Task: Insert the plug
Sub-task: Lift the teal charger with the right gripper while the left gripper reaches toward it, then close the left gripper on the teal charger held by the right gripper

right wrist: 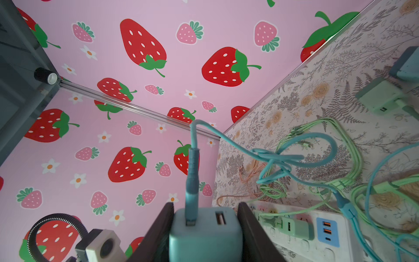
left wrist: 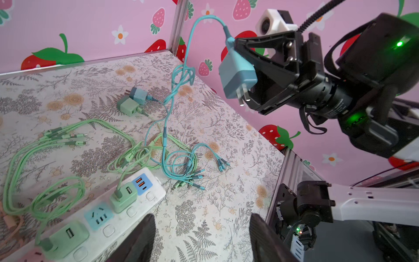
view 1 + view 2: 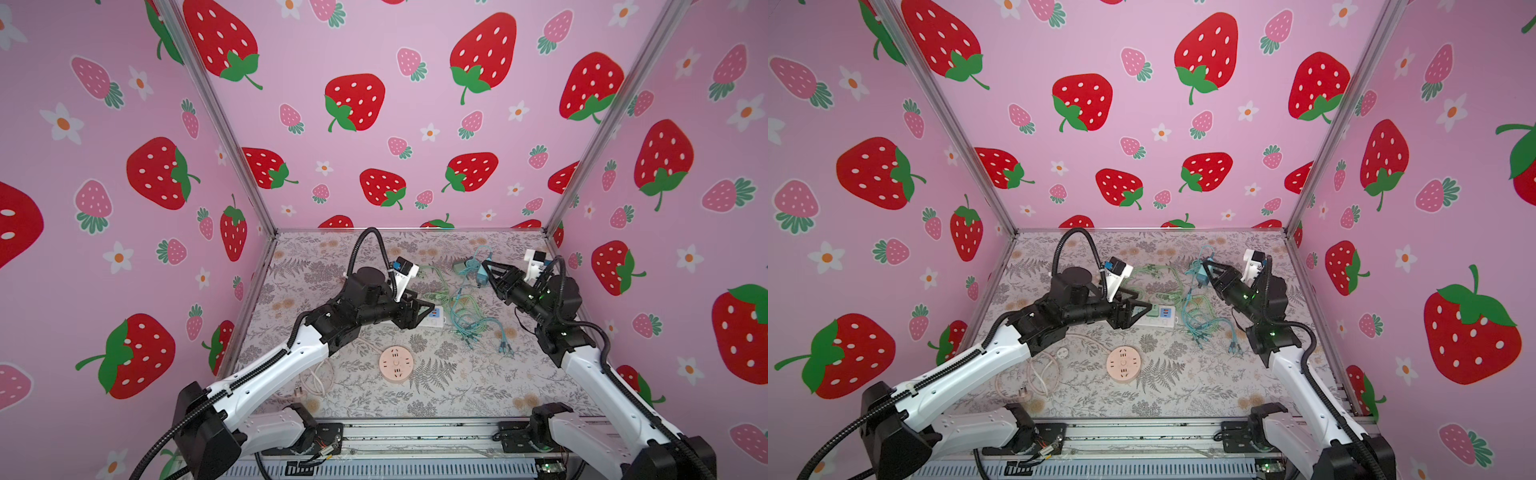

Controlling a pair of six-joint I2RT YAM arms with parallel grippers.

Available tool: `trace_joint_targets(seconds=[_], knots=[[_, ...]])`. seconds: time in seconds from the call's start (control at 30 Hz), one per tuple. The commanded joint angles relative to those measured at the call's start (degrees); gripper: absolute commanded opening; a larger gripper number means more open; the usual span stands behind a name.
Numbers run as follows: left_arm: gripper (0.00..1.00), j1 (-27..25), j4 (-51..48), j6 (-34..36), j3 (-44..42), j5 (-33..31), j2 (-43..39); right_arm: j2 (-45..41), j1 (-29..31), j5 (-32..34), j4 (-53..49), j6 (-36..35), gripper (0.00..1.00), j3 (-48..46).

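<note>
Plug [image 3: 481, 277], a blue-grey charger block, hangs in the air over the far right part of the table [image 3: 457, 395] in both top views. It is clamped between the jaws of the right gripper [image 3: 487, 269], and its teal cable [image 3: 482, 250] loops above it. It is well apart from the white power strip [image 3: 436, 322] lying near the middle of the table. The left gripper [image 3: 430, 309] hovers over the strip with its jaws spread and nothing between them. A round pink socket [image 3: 396, 364] lies nearer the front. A tangle of green and teal cables [image 3: 469, 320] lies between the strip and the right arm.

In the left wrist view the plug [image 2: 235, 74] shows two flat prongs pointing down toward the table, with the right gripper's fingers [image 2: 272, 65] pressed on its sides. The power strip [image 2: 155, 192] holds two green chargers [image 2: 123, 196], each seated in a socket. Between them a light blue socket face [image 2: 98, 215] shows bare slots, and a blue USB block [image 2: 141, 182] sits at the strip's end. Two loose chargers [image 2: 133, 101] lie touching each other farther back. The left gripper's fingertips [image 2: 136, 240] stand wide apart over bare table just beside the strip.

In the right wrist view the plug [image 1: 204, 238] fills the gap between two dark fingers [image 1: 158, 236]. The teal cable [image 1: 192, 172] sits in one USB port, just beside a second port [image 1: 220, 219]. Beyond it lies the power strip [image 1: 299, 247], with a green charger [image 1: 288, 226] plugged in.
</note>
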Motion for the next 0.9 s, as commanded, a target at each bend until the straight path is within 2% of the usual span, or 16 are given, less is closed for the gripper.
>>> trace_joint_targets(seconds=[0.0,0.27,0.47,0.63,0.87], knots=[[0.68,-2.0,6.0,5.2,3.8,-5.6,3.1,-1.4,1.0,2.1,4.3,5.4,0.05,-0.6],[0.70,-6.3,19.1,11.2,4.3,-5.3,9.5,-0.4,3.1,3.1,5.0,5.6,0.05,-1.5],[0.70,-7.5,21.8,11.7,7.4,-6.2,14.0,1.4,4.7,3.0,6.6,5.7,0.05,-1.7],[0.69,-7.9,23.3,10.8,9.4,-9.6,16.4,2.0,5.9,3.5,7.1,5.6,0.05,-1.7],[0.69,-8.0,23.3,10.0,11.6,-9.7,19.1,2.3,6.7,3.6,7.7,5.5,0.05,-1.6]])
